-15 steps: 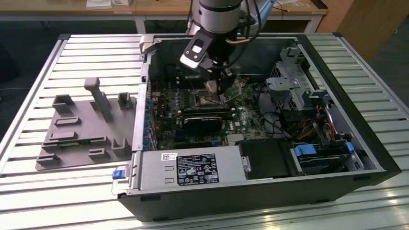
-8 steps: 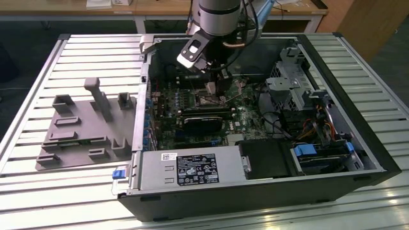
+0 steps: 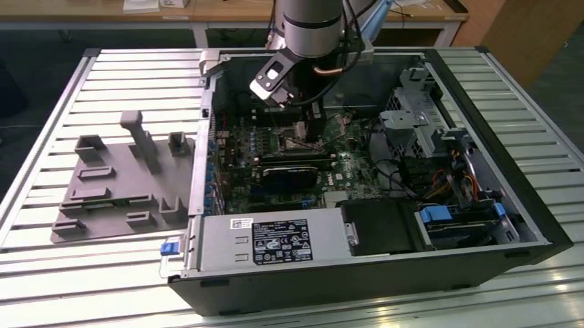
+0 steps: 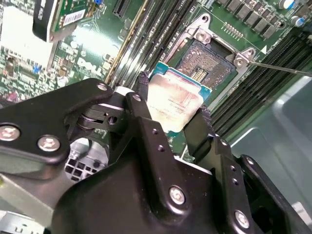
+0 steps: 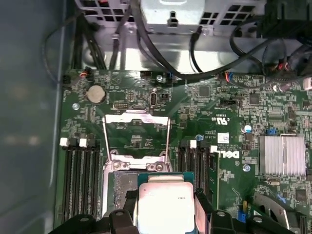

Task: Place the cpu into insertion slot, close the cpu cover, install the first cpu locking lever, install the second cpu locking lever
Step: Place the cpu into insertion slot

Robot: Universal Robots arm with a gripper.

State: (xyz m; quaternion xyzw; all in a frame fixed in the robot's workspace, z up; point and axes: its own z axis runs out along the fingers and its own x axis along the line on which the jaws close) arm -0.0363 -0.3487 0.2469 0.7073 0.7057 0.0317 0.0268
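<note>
Reaching down from above in the exterior view, the grey robot arm puts its black two-finger gripper (image 3: 308,134) inside the open black computer case (image 3: 365,277), low over the green motherboard (image 3: 351,167). The case lies on a slatted metal table (image 3: 64,280), and a grey moulded fixture tray (image 3: 109,198) sits just beside it on the exterior view's left. In the second wrist view the gripper (image 4: 173,109) is clamped on the small square cpu with a dull silver-grey metal top (image 4: 176,101), one black finger (image 4: 142,95) pressed against each opposite edge. The chip overlaps one edge of the small square dark insertion slot with its glinting contact grid (image 4: 204,66), most of which lies uncovered. In the first wrist view the gripper (image 5: 165,195) holds the cpu (image 5: 165,202) over the insertion slot (image 5: 122,179). The thin silver-grey cpu cover frame with its large square window (image 5: 136,117) is swung open, beyond the slot, between the banks of long black memory slots (image 5: 80,175).
</note>
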